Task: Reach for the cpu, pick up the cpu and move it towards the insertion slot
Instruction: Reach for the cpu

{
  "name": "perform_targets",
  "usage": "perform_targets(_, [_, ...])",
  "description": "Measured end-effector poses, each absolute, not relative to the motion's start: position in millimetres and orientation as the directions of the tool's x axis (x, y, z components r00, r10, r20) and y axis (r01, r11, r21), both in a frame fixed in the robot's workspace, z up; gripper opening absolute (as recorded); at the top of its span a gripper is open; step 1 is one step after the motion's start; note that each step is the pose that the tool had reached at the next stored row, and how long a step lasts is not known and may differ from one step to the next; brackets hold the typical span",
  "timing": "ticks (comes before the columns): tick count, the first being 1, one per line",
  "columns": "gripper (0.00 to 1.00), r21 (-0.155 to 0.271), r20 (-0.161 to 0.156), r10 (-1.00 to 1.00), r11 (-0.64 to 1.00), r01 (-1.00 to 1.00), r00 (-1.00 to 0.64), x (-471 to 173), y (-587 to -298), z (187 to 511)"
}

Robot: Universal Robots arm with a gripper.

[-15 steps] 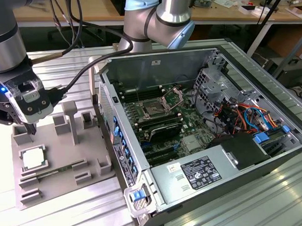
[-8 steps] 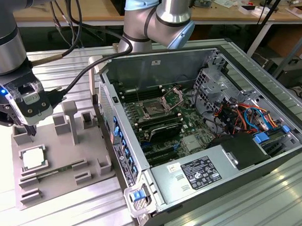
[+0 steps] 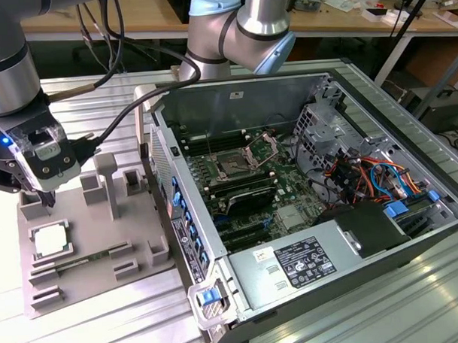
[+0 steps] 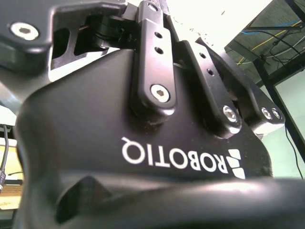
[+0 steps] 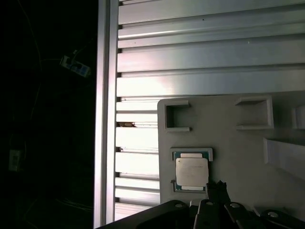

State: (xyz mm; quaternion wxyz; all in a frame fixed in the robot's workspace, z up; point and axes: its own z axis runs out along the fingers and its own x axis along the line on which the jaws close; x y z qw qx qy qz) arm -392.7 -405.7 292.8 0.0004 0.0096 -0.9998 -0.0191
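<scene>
The arm [image 3: 11, 74] holds its wrist pointing down, jaws closed together.

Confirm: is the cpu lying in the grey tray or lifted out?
In the tray: the cpu lies flat in its recess; the gripper hovers nearby, apart from it.

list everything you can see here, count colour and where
cpu: 1, silvery top, in a recess of the tray
tray: 1, grey, on the table at the exterior view's left of the computer case
insertion slot: 1, dark with a shiny metal frame, on the green board inside the case
computer case: 1, grey metal, lying open on the table
power supply: 1, grey box with a white label, in the case's near corner
cables: several, orange and blue, inside the case
table: 1, silver, slatted
arm: 1, grey with blue caps, behind the case
tool: 1, black, above the tray close to the cpu
</scene>
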Motion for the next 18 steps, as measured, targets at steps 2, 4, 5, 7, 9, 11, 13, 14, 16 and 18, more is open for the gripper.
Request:
perform_targets(2, [0.11, 0.038, 0.001, -0.019, 0.999, -0.019, -1.000, -392.8, -405.7, 292.4])
perform_targets(4, [0.11, 0.038, 0.000, -0.019, 0.999, -0.019, -1.000, -392.8, -405.7, 292.0])
perform_targets(5, [0.11, 0.038, 0.001, -0.019, 0.999, -0.019, -1.000, -392.8, -405.7, 291.8])
perform_targets(7, [0.11, 0.038, 0.001, -0.019, 0.999, -0.019, -1.000, -392.8, -405.7, 291.4])
perform_targets(9, [0.11, 0.038, 0.001, -0.019, 0.999, -0.019, -1.000, -392.9, -405.7, 290.9])
perform_targets(11, [0.11, 0.038, 0.001, -0.019, 0.999, -0.019, -1.000, -392.9, -405.7, 290.5])
perform_targets(13, [0.11, 0.038, 0.001, -0.019, 0.999, -0.019, -1.000, -393.0, -405.7, 290.0])
perform_targets(14, [0.11, 0.038, 0.001, -0.019, 0.999, -0.019, -1.000, -393.0, -405.7, 289.8])
perform_targets(16, [0.11, 0.038, 0.001, -0.019, 0.999, -0.019, -1.000, -393.0, -405.7, 289.4])
perform_targets(18, [0.11, 0.038, 0.001, -0.019, 0.999, -0.019, -1.000, -393.1, -405.7, 289.0])
